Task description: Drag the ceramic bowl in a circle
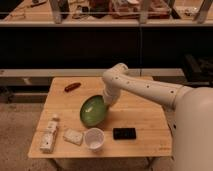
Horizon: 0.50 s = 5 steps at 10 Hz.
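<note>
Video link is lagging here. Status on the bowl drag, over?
Gripper at right rim of ceramic bowl. Bowl tilted, inside facing camera. White cup close in front of it, black device beside the cup.

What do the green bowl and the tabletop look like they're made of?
The green bowl looks like glazed ceramic: it has a glossy sheen and a paler, speckled inside. The table looks like light wood with a dull finish and an even tan colour, though it might be laminate. The gripper is at the bowl's right rim.
</note>
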Each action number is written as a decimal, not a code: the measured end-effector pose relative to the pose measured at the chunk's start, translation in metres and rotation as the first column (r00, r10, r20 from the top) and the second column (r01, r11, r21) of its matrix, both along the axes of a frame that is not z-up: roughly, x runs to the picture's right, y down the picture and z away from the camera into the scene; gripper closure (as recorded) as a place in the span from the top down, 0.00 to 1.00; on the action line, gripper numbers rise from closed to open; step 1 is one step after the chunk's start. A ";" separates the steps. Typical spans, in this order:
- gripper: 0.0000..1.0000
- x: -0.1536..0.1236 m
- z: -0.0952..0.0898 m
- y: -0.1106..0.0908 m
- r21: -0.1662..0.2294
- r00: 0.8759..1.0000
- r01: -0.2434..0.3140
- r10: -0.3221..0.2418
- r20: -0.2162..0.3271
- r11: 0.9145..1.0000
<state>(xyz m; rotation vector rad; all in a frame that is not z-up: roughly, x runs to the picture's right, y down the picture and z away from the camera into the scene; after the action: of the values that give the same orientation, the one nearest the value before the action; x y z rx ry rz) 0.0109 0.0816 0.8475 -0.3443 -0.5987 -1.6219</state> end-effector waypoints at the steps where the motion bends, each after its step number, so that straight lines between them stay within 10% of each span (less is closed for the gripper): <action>1: 0.17 -0.016 0.004 0.003 -0.001 1.000 0.000 0.000 0.002 1.000; 5: 0.00 -0.022 0.036 -0.021 -0.049 0.999 -0.046 0.047 0.018 0.998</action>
<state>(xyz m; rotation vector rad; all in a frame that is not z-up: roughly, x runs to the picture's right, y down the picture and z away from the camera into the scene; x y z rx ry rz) -0.0109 0.0604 0.8838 -0.3483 -0.6566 -1.5693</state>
